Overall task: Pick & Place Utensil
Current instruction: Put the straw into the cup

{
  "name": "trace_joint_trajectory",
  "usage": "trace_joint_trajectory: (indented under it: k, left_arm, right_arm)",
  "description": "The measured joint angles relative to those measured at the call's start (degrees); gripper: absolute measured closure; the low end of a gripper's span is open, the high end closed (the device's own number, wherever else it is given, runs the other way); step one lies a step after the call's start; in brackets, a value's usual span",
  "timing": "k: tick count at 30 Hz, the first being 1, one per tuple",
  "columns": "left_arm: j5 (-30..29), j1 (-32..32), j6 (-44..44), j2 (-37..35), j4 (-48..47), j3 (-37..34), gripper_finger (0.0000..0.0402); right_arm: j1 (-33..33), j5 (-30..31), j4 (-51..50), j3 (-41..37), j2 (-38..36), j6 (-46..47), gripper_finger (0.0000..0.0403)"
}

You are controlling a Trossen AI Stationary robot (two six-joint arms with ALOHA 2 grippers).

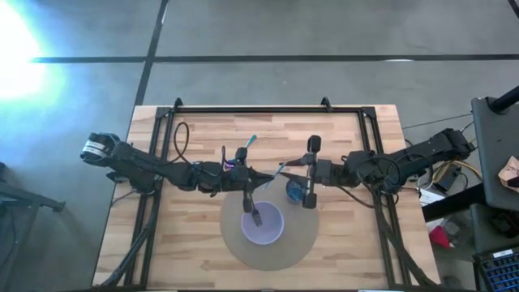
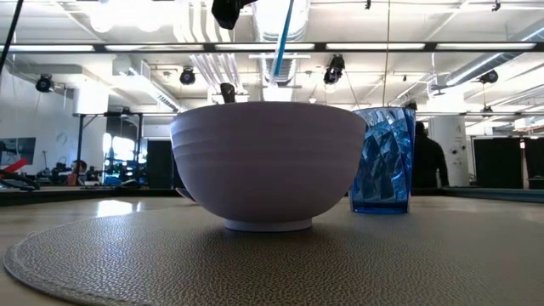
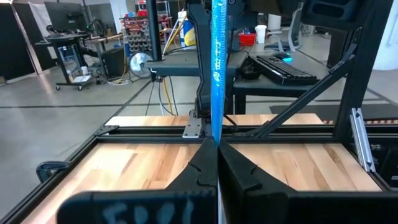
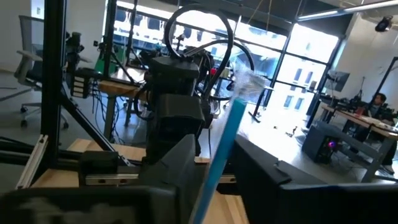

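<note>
Left wrist view: left claw pinches a slim blue utensil upright.

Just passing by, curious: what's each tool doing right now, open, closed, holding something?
Left tool: closed on a blue utensil.
Right tool: around a light-blue utensil; grip unclear.

The floor was grey concrete crossed by dark seams, with a bright glare at one edge. Long ceiling lights ran over an open workshop. A desk carried a keyboard; a fan stood on the floor nearby. Tall windows let in daylight, and a person sat far off.
</note>
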Motion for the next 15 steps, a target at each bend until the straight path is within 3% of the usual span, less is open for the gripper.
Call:
trace_joint_trajectory:
  k: [7, 15]
  left_arm:
    - [-0.02, 0.02, 0.90, -0.01, -0.17, 0.00, 0.0401]
    - [0.02, 0.00, 0.97, -0.01, -0.37, 0.00, 0.0401]
  right_arm:
    - [-0.70, 0.02, -0.21, 0.00, 0.00, 1.61, 0.0387]
    - [-0.96, 0.11, -0.39, 0.00, 0.00, 1.84, 0.0394]
